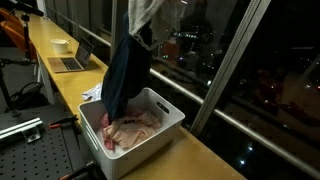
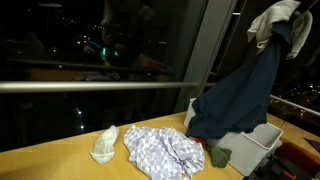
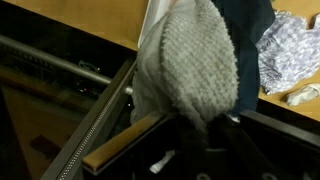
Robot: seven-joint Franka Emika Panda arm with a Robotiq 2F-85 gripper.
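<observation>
Dangling navy garment (image 1: 125,75) above white laundry bin (image 1: 150,148)

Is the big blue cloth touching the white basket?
Touching. In an exterior view the hanging blue cloth spreads its lower end over the rim of the white basket, with no gap between them.

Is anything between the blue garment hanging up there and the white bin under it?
Nothing visible. The blue garment hangs straight down to the white bin, its lower end reaching the rim, with pink clothes lying inside.
</observation>
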